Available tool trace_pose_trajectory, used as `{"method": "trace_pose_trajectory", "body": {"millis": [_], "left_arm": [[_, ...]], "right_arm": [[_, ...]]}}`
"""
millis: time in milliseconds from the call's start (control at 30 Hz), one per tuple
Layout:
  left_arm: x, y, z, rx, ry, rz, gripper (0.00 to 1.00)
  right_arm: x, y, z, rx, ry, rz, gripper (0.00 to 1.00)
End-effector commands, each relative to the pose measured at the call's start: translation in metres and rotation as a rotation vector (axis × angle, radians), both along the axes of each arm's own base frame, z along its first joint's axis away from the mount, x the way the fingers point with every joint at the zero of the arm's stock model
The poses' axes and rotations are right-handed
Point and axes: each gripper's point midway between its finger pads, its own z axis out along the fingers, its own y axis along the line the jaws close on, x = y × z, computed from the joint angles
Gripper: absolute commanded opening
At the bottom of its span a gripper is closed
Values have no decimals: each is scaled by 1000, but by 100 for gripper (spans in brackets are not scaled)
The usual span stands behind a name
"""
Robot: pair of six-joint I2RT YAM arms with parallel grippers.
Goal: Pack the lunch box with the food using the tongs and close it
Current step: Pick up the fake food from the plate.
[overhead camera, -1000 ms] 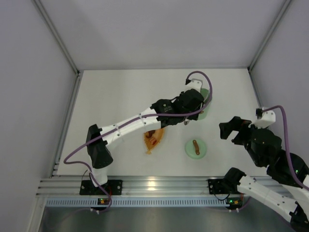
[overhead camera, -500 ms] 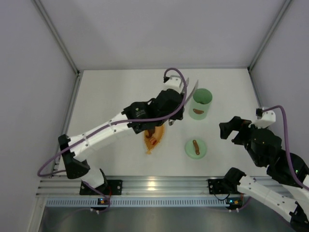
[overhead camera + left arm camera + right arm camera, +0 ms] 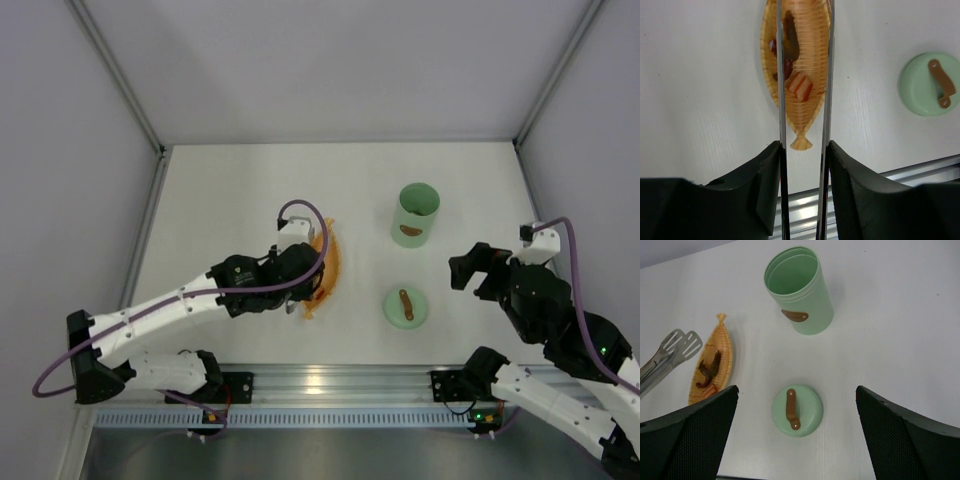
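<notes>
The mint-green lunch box (image 3: 415,213) (image 3: 800,295) stands upright and open at the back right; no food shows inside it. Its flat green lid (image 3: 405,305) (image 3: 796,410) lies nearer. The food (image 3: 799,86) (image 3: 710,370), dark brown and reddish pieces, lies in the orange leaf-shaped tray (image 3: 332,268) (image 3: 812,107). My left gripper (image 3: 298,275) (image 3: 804,145) is shut on the tongs (image 3: 780,100) (image 3: 677,345). Their arms stretch over the tray and their tips hang beside its far left end, with nothing seen between them. My right gripper (image 3: 478,270) (image 3: 796,390) hangs open to the right of the lid.
White walls (image 3: 100,200) enclose the table on three sides. An aluminium rail (image 3: 320,385) runs along the near edge by both arm bases.
My left arm has swung back from the lunch box, leftward and nearer, carrying the tongs to the orange tray. The lunch box is uncovered again. The right arm has barely shifted.
</notes>
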Motion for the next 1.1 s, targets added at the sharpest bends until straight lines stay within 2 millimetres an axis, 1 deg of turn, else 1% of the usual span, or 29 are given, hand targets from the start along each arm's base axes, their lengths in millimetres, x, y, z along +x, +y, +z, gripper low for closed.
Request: {"method": "trace_pose_trajectory", "body": {"millis": [0, 33, 100, 167, 367, 833, 1067], "left_arm": [[-11, 20, -5, -44, 21, 60, 46], [-14, 23, -6, -59, 23, 67, 46], [-19, 27, -16, -54, 48, 66, 45], [-23, 29, -20, -59, 62, 61, 45], [-29, 35, -34, -38, 89, 63, 45], [-22, 19, -47, -37, 90, 43, 45], [-20, 16, -51, -21, 90, 44, 46]], "right_arm": [[2, 6, 2, 16, -8, 10, 100], [2, 6, 2, 16, -6, 12, 99], [2, 6, 0, 15, -3, 11, 100], [3, 7, -1, 18, 0, 13, 100], [4, 10, -5, 18, 6, 16, 99], [3, 9, -6, 17, 7, 17, 99], [2, 8, -6, 18, 6, 17, 100]]}}
